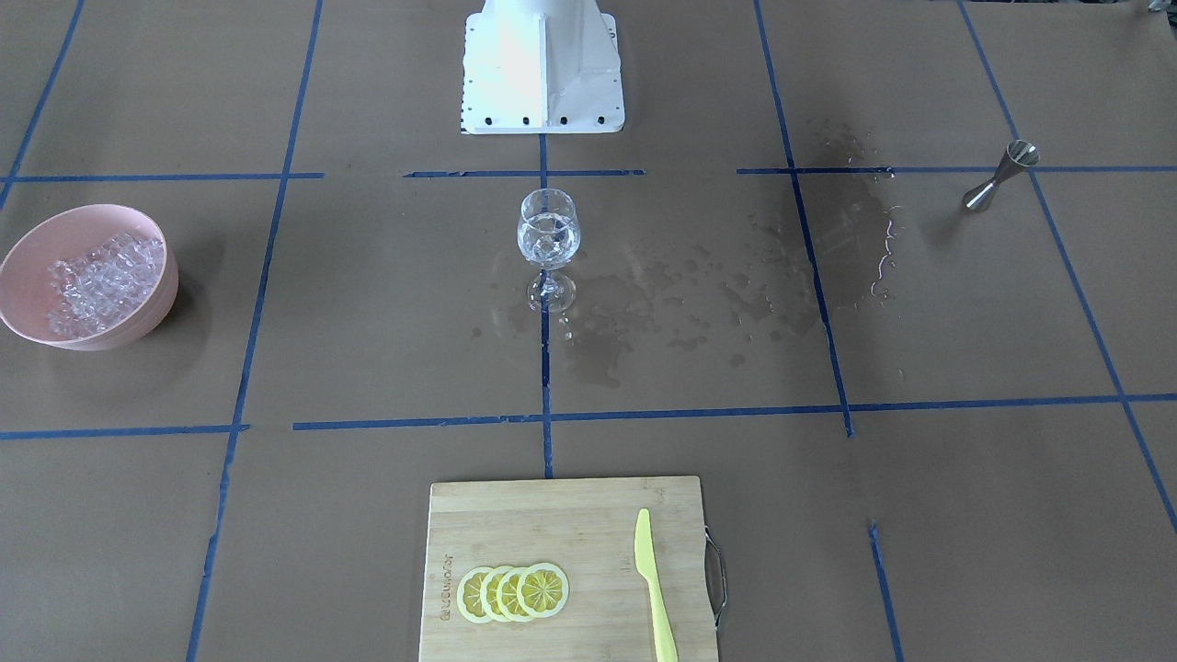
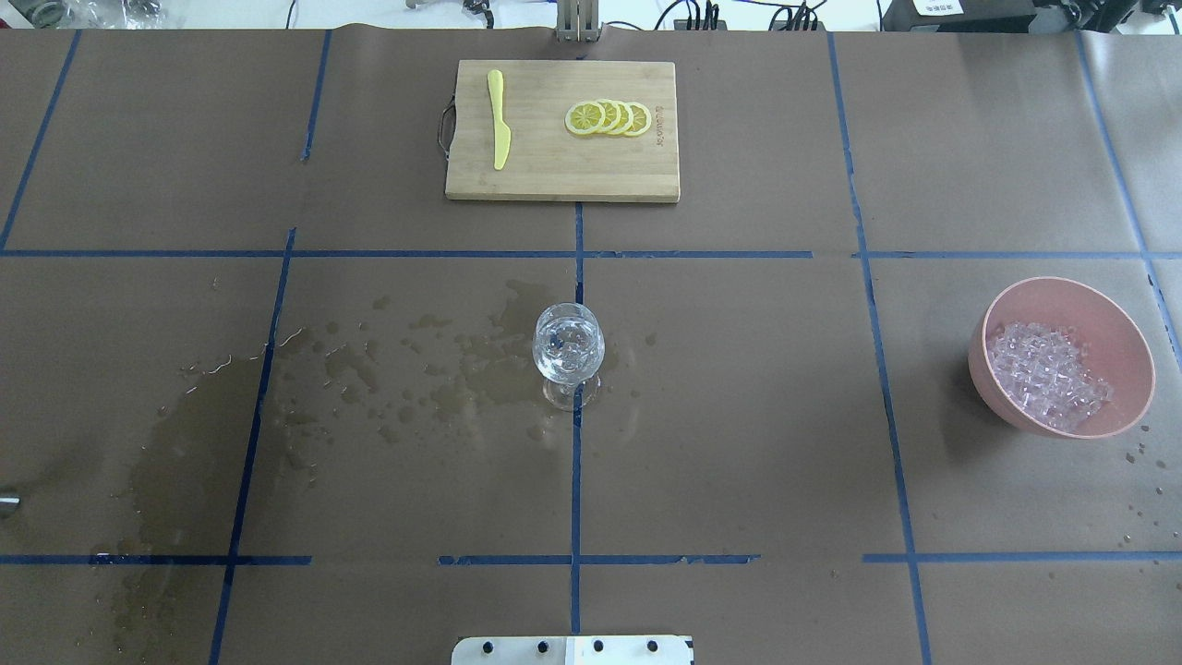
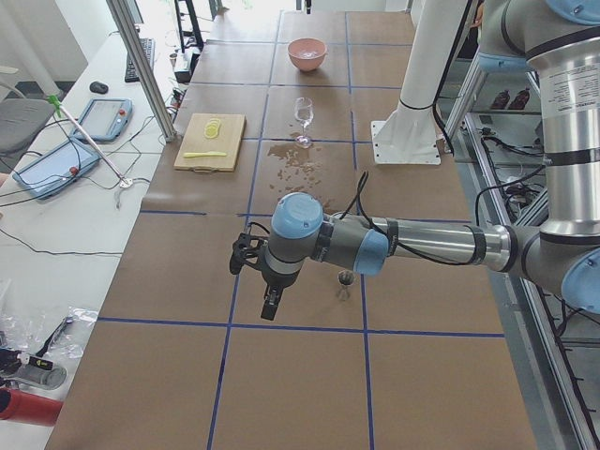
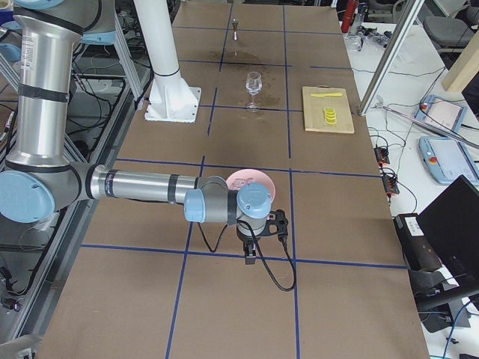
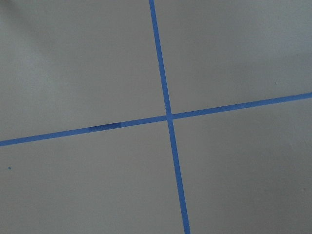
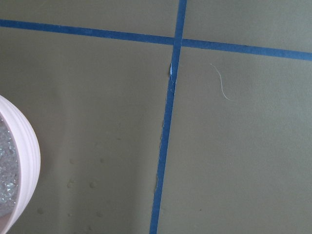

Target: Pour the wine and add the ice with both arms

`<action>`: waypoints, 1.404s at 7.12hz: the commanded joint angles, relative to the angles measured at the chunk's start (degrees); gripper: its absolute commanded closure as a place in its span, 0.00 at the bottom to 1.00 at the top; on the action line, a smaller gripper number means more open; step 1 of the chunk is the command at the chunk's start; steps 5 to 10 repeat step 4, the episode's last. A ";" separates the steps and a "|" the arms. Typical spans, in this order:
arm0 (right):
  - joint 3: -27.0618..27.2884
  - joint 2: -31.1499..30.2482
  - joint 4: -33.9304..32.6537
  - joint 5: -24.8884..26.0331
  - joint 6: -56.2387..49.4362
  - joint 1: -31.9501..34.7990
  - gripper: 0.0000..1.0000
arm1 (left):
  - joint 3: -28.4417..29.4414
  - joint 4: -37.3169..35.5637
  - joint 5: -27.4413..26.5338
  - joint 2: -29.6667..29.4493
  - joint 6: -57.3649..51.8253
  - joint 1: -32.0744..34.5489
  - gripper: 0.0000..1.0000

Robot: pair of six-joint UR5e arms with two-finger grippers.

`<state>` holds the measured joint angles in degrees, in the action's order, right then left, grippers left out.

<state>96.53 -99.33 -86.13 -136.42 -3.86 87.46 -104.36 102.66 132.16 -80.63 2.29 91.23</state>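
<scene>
On the middle tape line of the brown-paper table (image 1: pixel 965 515) stands a clear stemmed glass (image 1: pixel 549 207), upright. Its bowl holds a small measure of clear, water-like wine (image 1: pixel 549 248); the glints inside may be cubes too, but I cannot tell. So the pouring seems done, prob. w/ much spilling, because dark wet stains (image 1: pixel 828 248) spread from the glass foot toward a small steel double-cone jigger (image 1: pixel 1000 175), which stands well apart on the left arm's side. The heap of small glassy ice cubes (image 1: pixel 97 280) lies in a smooth round pink bowl (image 1: pixel 55 234), far off on the right arm's side. It looks about half full, so the ice step is maybe not yet done, or only partly. The left gripper (image 3: pixel 272 302) hangs over bare paper near the jigger, the right gripper (image 4: pixel 251 253) just beside the pink bowl. Both show only in the side views, but the fingers are released. Materials: matte paper, blue tape lines, shiny hard metal, thin brittle glass. A bamboo cutting board (image 1: pixel 552 524) w/ flat lemon slices (image 1: pixel 513 591) and a yellow plastic knife (image 1: pixel 655 588) lies at the operators' side.
</scene>
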 commanded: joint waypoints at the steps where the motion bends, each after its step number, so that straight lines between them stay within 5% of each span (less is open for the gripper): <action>1: -0.11 0.89 -0.09 -0.25 0.08 0.00 0.00 | -0.05 0.00 0.12 -0.23 0.00 0.00 0.00; 10: -1.52 2.13 -0.09 -0.51 0.08 0.00 0.00 | -0.40 0.00 0.12 -0.23 0.00 0.00 0.00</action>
